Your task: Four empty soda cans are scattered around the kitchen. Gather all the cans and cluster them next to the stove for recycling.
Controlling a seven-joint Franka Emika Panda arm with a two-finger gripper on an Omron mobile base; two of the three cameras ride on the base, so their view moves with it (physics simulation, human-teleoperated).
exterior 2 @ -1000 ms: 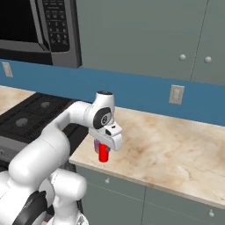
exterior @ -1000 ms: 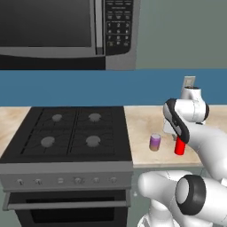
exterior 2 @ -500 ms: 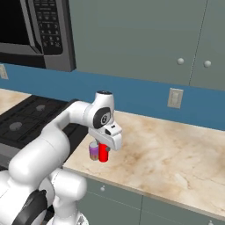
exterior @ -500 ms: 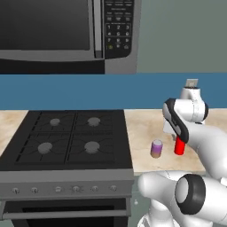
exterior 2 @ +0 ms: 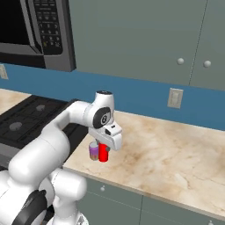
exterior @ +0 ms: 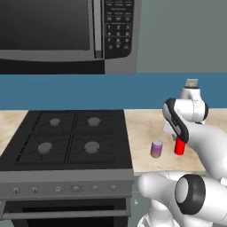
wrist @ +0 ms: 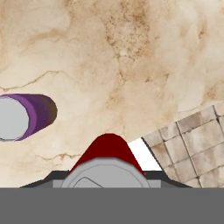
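Scene: black four-burner gas stove [exterior: 66, 139] with a steel knob strip, set into a beige marble tabletop [exterior 2: 176, 149]; steel-and-black microwave [exterior: 66, 33] hangs above it.

Tool: tool [exterior 2: 103, 151] is clamped on a small red soda can with a silvery top [exterior: 179, 145]; the hand view looks straight down onto that can's lid [wrist: 107, 168] at the bottom edge, with the finger tips hidden behind it.

Held can, position: over the tabletop to the right of the stove, near the front edge. Whether its base touches the marble I cannot tell.

Second can: small purple soda can with a tan band [exterior: 156, 149], upright on the tabletop between the stove and the red can; just beside the red can, apart from it in the left base view [exterior 2: 94, 151].

Count: two cans visible (one red, one purple); one stove with four burners; one microwave; two wall outlets [exterior 2: 175, 98] on the blue backsplash.

Progress (judgement): two of four cans at the stove side; red one not yet let go; two more to be found.

Risk 1: red can sits close to the tabletop's front edge, floor tiles showing just past it in the hand view; opening before its base is seated could let it tip and roll off.

Risk 2: sideways motion toward the stove could knock the purple can over.

Risk 3: lifting away askew after letting go could drag the light, empty can.
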